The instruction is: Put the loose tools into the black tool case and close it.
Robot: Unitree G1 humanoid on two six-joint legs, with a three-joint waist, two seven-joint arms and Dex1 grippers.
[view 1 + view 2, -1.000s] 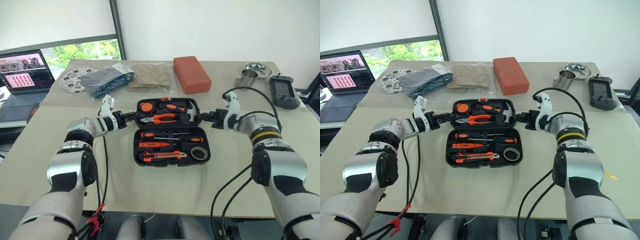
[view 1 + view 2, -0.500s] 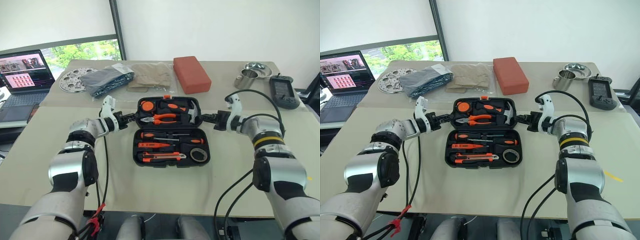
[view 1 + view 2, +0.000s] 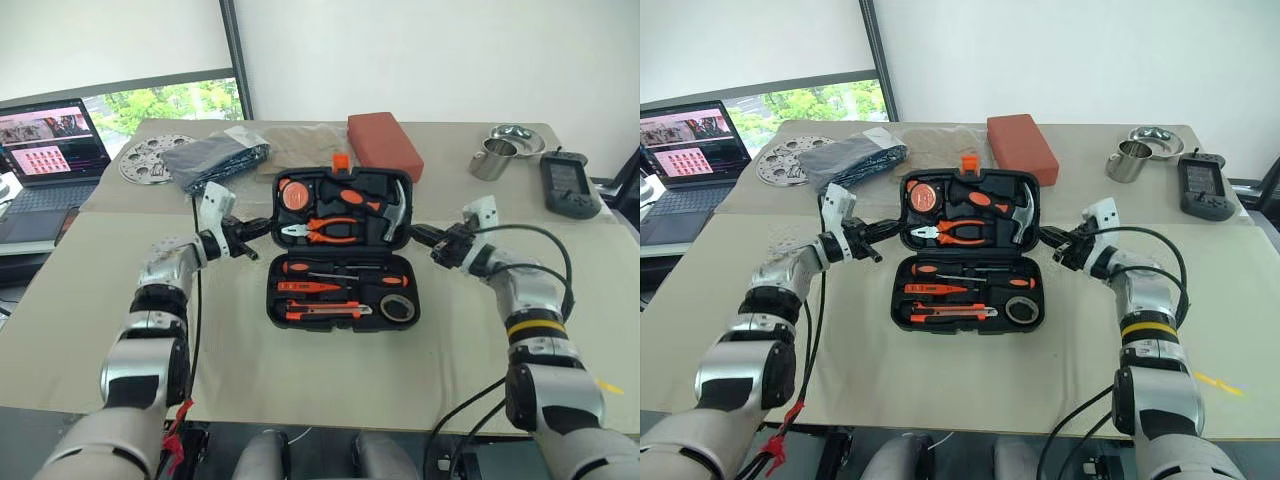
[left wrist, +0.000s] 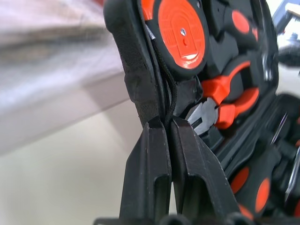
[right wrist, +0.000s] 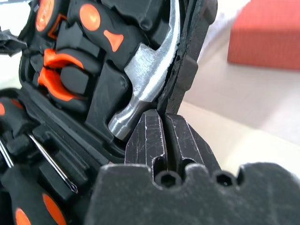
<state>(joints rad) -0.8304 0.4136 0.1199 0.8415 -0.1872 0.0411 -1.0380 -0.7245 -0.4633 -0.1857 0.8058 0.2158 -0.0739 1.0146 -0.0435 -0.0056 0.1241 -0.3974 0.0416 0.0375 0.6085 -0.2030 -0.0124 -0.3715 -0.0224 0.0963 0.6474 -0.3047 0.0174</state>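
The black tool case [image 3: 343, 322] lies open at the table's middle, its lid [image 3: 340, 183] tilted up off the table with the orange latch [image 3: 340, 160] at its top edge. Orange-and-black screwdrivers [image 3: 345, 268], a utility knife [image 3: 325, 312] and a grey tape roll [image 3: 399, 307] sit in the base; pliers [image 3: 335, 230] and a hammer [image 5: 145, 89] sit in the lid. My left gripper [image 3: 262, 228] is shut on the lid's left rim [image 4: 136, 70]. My right gripper [image 3: 415, 235] is shut on the lid's right rim [image 5: 192, 56].
Behind the case lie a red block [image 3: 385, 145], bagged cloths [image 3: 215, 158] and a round metal plate [image 3: 150, 160]. A steel cup [image 3: 492, 157], a bowl [image 3: 512, 133] and a black handheld device [image 3: 567, 185] stand at the back right. A laptop [image 3: 45, 150] is at the far left.
The lid, flat on the table a second ago, now stands tilted up. Both grippers have risen and drawn back a little with it, wrists rolled.
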